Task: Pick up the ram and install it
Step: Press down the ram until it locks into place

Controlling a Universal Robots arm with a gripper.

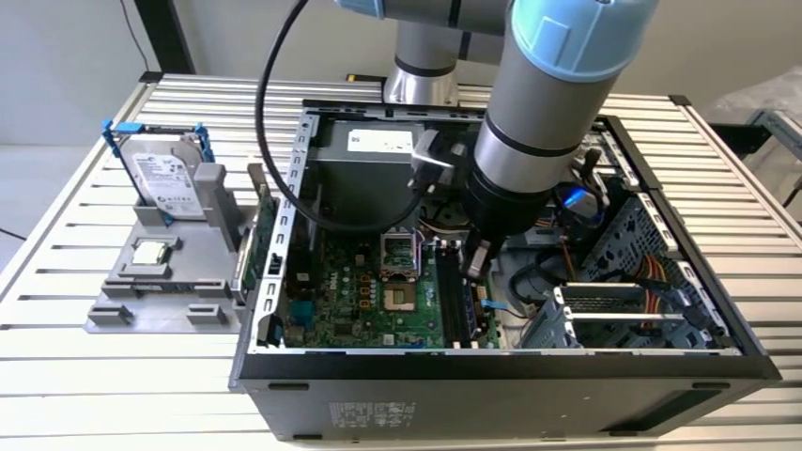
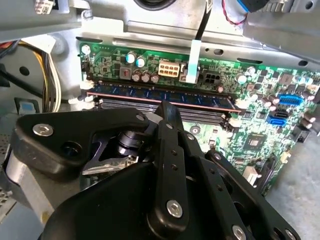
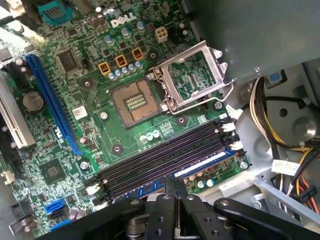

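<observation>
The ram point(image 2: 200, 99) is a long dark stick with blue chips, standing on edge in a memory slot of the green motherboard point(image 3: 95, 150) inside the open computer case point(image 1: 501, 366). In the exterior view the ram point(image 1: 461, 305) runs along the board's right side. My gripper point(image 2: 165, 106) hangs right over the stick's middle, fingers shut together and set side by side along its length, tips at its top edge. In the first wrist view the gripper point(image 3: 176, 181) covers part of the ram point(image 3: 205, 165), whose thin top edge shows beside it.
Two empty black memory slots point(image 3: 165, 150) lie beside the ram. The processor socket point(image 3: 134, 102) is bare, its metal latch frame point(image 3: 192, 80) swung open. Cables point(image 3: 260, 115) and a drive cage point(image 1: 614, 310) crowd the case. Outside, a hard drive point(image 1: 165, 178) and processor chip point(image 1: 150, 252) sit on a grey holder point(image 1: 113, 315).
</observation>
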